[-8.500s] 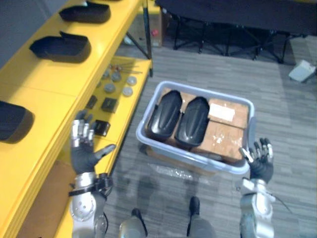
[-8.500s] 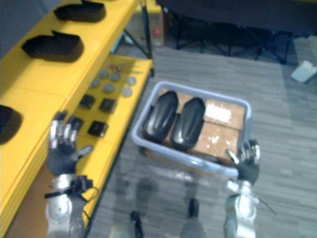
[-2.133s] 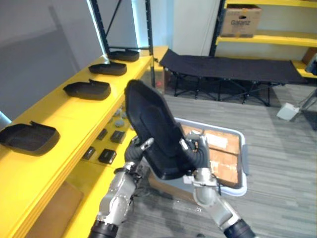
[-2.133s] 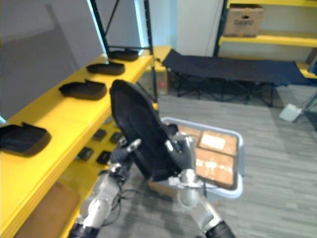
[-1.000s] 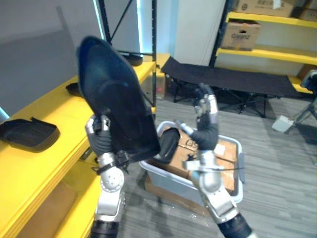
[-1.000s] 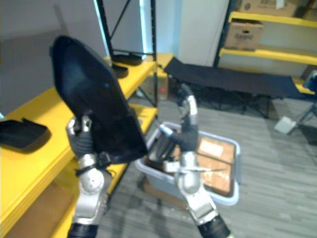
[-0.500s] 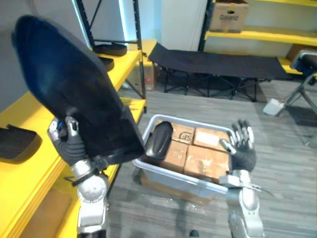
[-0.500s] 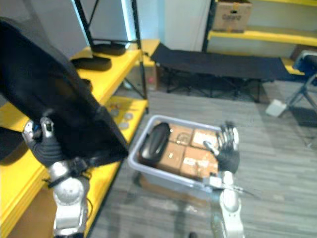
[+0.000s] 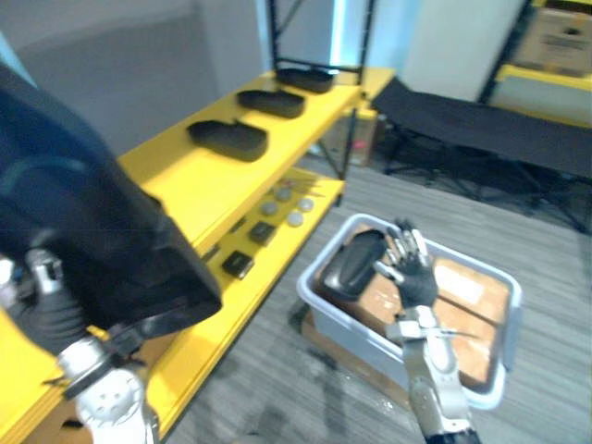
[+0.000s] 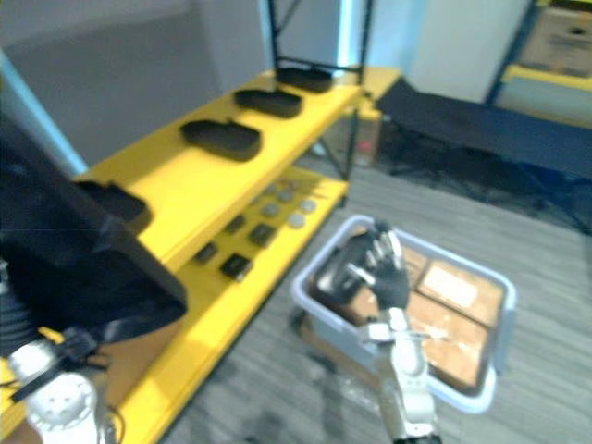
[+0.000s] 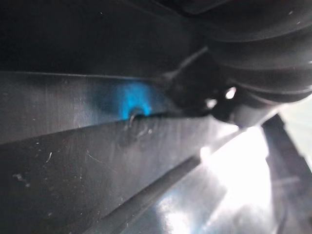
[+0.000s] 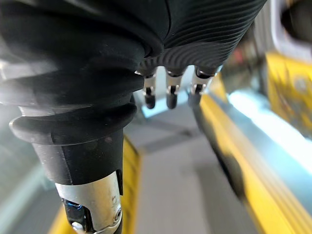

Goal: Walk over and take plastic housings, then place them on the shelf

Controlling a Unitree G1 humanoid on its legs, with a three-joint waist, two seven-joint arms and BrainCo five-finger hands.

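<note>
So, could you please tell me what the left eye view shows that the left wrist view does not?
Left eye view: the yellow shelf with three housings on it, the grey bin holding another housing, and the open right hand raised in front of it. Left wrist view: the held housing's glossy surface from very close. Shared: the held housing gripped by the left hand.

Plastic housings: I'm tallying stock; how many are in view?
6. Four along the yellow shelf: far housing, second housing, third housing, nearest housing, partly hidden. Held housing in the left hand. Bin housing in the grey bin. Others possibly hidden.
</note>
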